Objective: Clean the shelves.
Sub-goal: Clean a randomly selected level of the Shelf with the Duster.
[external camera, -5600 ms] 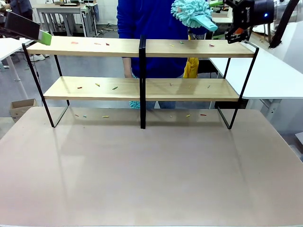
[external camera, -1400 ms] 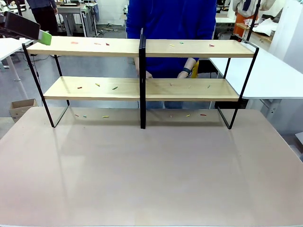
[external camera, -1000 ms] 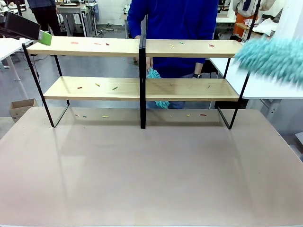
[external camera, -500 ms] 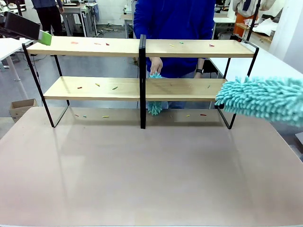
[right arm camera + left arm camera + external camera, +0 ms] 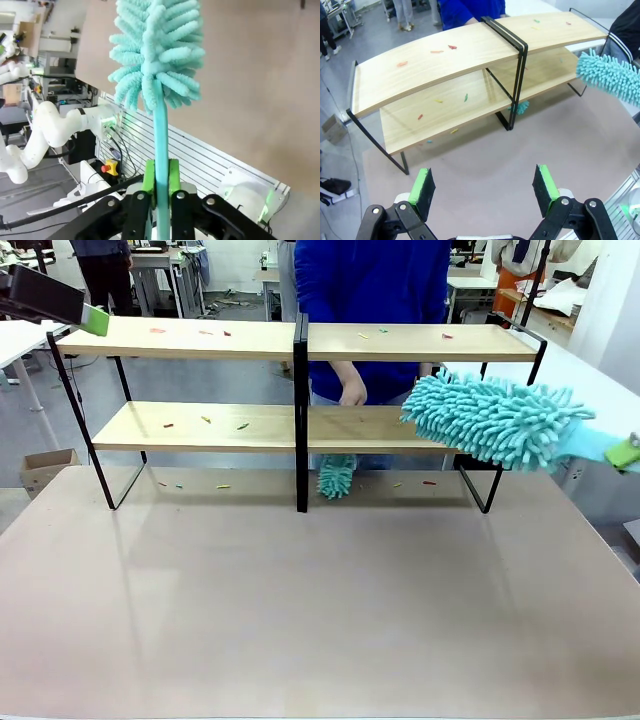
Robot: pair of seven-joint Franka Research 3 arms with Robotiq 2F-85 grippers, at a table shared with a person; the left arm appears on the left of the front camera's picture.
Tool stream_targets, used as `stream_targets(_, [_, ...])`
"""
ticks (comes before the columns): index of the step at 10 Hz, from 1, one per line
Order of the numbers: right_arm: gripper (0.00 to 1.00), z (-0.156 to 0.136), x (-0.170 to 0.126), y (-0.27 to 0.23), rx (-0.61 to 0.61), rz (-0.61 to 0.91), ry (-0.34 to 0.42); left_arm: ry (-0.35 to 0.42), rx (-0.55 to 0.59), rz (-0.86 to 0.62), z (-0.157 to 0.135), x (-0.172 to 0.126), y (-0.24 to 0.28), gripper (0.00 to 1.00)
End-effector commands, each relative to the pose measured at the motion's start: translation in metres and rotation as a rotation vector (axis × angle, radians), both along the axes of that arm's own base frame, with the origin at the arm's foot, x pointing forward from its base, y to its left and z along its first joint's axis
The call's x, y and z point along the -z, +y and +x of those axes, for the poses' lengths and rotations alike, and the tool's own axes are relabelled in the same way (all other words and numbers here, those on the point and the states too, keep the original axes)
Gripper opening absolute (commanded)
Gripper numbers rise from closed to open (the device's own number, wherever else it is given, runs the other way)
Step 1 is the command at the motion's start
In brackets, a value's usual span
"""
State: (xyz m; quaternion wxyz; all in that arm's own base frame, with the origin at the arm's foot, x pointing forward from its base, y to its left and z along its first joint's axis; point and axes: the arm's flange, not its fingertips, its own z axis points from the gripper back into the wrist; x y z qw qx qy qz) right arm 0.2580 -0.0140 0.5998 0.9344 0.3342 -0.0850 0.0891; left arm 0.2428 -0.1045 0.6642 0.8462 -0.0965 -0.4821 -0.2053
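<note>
Many coloured scraps (image 5: 205,419) on the shelves (image 5: 200,340), right gripper (image 5: 160,176) pinching teal duster (image 5: 490,420), left gripper (image 5: 483,172) spread

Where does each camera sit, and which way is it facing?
Front: fixed on the robot's side, facing across the table at shelves, person and duster; left pincer upper left.
Left wrist: high, looking down on the shelves past the open left pincer.
Right wrist: looking along the duster handle, the right pincer shut on it.
Shared: front and left wrist both show shelves and duster.
</note>
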Motion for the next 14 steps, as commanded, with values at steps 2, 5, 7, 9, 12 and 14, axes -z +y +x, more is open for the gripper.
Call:
stream_targets(2, [0.12, 0.006, 0.002, -0.021, -0.01, 0.085, 0.084, -0.002, 0.0, -0.003, -0.001, -0.001, 0.001, 1.0])
stream_targets(5, [0.12, 0.048, 0.027, 0.021, -0.031, 0.104, 0.026, -0.002, 0.0, -0.003, -0.001, -0.001, 0.001, 1.0])
stream_targets(7, [0.12, 0.055, 0.035, 0.041, -0.057, 0.106, -0.004, -0.002, 0.0, -0.003, -0.001, -0.001, 0.001, 1.0])
stream_targets(9, [0.12, 0.034, 0.026, 0.01, -0.036, 0.118, 0.067, -0.002, 0.0, -0.003, -0.001, -0.001, 0.001, 1.0])
stream_targets(12, [0.12, -0.019, 0.003, -0.05, -0.047, 0.184, 0.195, -0.002, 0.0, -0.003, -0.001, -0.001, 0.001, 1.0])
stream_targets(14, [0.12, -0.034, -0.001, -0.068, -0.019, 0.183, 0.21, -0.002, 0.0, -0.003, -0.001, -0.001, 0.001, 1.0])
